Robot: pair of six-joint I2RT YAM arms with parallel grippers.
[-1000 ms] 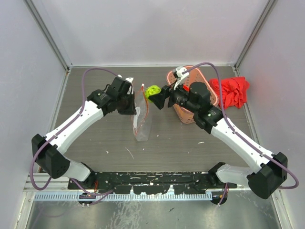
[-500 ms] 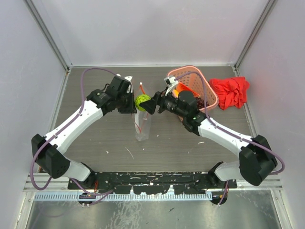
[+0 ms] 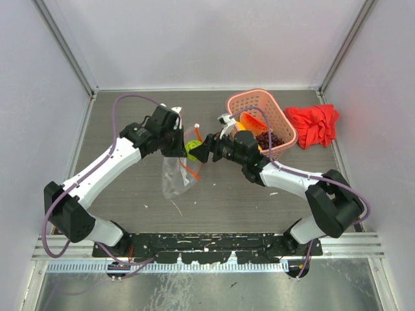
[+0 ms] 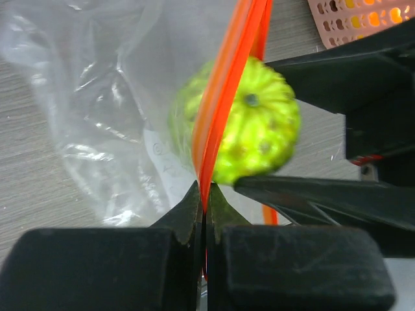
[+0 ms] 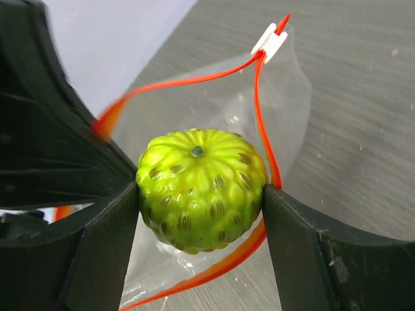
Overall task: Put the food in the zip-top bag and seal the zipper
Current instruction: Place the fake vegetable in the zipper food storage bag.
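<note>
**Surroundings.** A pink lattice basket [image 3: 258,92] stands far right of centre on the tabletop [image 3: 227,201]. It holds an orange piece [image 3: 249,123] and the dark grape bunch [image 3: 267,138]. A red cloth [image 3: 314,124] lies crumpled just right of the basket, by the right wall. The right arm [image 3: 292,176] reaches leftward, and in the top view its wrist overlaps the basket's near-left corner.

**Task items.** The zip-top bag [image 3: 172,181] is left of centre, at the point where the two grippers meet. Its clear body sags toward the near-left.
- Left gripper [image 4: 205,194]: jaws closed flat, pinching the zipper [image 4: 224,91].
- Right gripper [image 5: 202,217]: jaws spread and clamped on the lime-green ball [image 5: 201,184], one finger on each side.

The ball is at the bag's mouth.

**In the way.** In the left wrist view the orange-red strip crosses the front of the ball. The right gripper's black fingers bracket the ball above and below in that view. Clear film lies behind and under the ball.

**Orientation.** In the top view the zipper's long axis runs roughly far to near. The white slider [image 5: 269,40] is at the far end and the near end droops. The mouth faces right, toward the right gripper. The two strips are bowed apart into a loop, joined at the slider. One strip passes to the ball's left; the other curves down its right side and underneath. The ball's stem dimple points toward the right wrist camera.
</note>
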